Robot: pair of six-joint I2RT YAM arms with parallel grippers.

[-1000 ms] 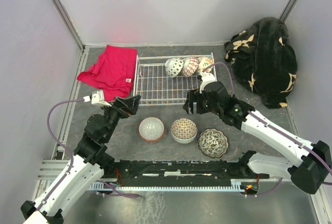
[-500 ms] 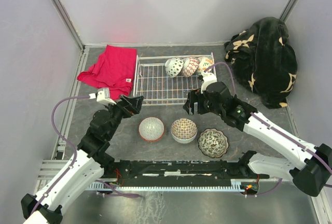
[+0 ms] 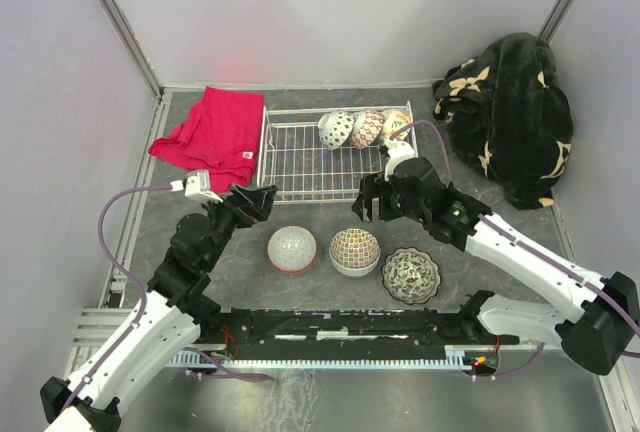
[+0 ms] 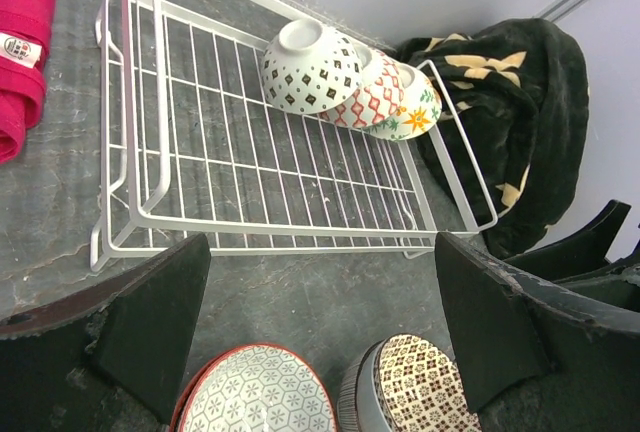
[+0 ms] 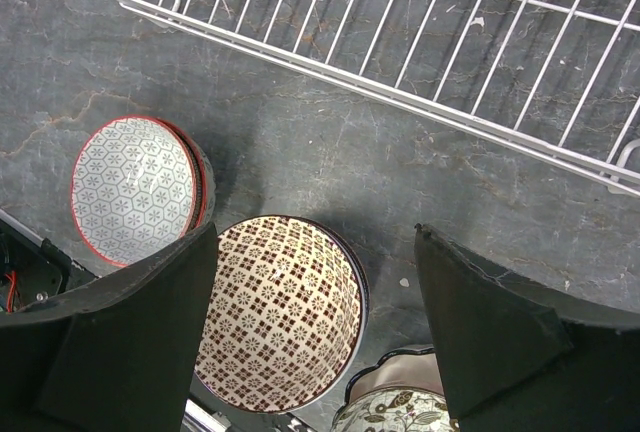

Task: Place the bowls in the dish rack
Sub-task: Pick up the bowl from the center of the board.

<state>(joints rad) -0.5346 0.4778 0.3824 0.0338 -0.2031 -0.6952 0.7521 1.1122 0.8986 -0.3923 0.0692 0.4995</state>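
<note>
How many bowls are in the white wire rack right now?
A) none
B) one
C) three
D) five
C: the diamond-patterned bowl, the red lattice bowl and the floral bowl lean in a row at the far right end of the dish rack, and the rest of it holds no bowls.

The left wrist view's bottom edge cuts off the red-rimmed hexagon-patterned ceramic bowl (image 4: 258, 397) and the brown-lattice ceramic bowl (image 4: 415, 387). The right wrist view's bottom edge leaves only the floral ceramic bowl's (image 5: 385, 417) scalloped rim. From above, the right arm (image 3: 500, 237) covers the white wire dish rack's (image 3: 264, 152) near right corner.
</note>
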